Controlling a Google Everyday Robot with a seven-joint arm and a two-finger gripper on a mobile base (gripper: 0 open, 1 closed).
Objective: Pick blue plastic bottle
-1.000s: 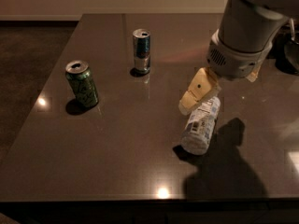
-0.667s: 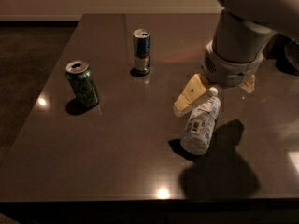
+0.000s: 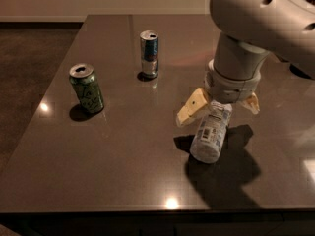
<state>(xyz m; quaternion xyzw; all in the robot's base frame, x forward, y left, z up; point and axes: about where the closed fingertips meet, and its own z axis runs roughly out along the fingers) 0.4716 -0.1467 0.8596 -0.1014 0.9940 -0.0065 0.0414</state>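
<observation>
The blue plastic bottle [image 3: 210,134] lies on its side on the dark table [image 3: 118,151], right of centre, with its pale label facing up and its far end under my wrist. My gripper [image 3: 218,114] hangs right over that far end. It is open: one cream finger [image 3: 191,108] is to the left of the bottle and the other [image 3: 251,103] to its right. The fingers straddle the bottle without closing on it. The arm hides the bottle's cap.
A green can [image 3: 87,88] stands upright at the left of the table. A blue-and-silver slim can [image 3: 149,53] stands upright further back, near the middle. The table's front edge [image 3: 147,211] runs along the bottom, and dark floor lies to the left.
My arm has moved forward and down over the bottle, so the open fingers now sit on either side of its far end. The bottle and the cans have not moved.
</observation>
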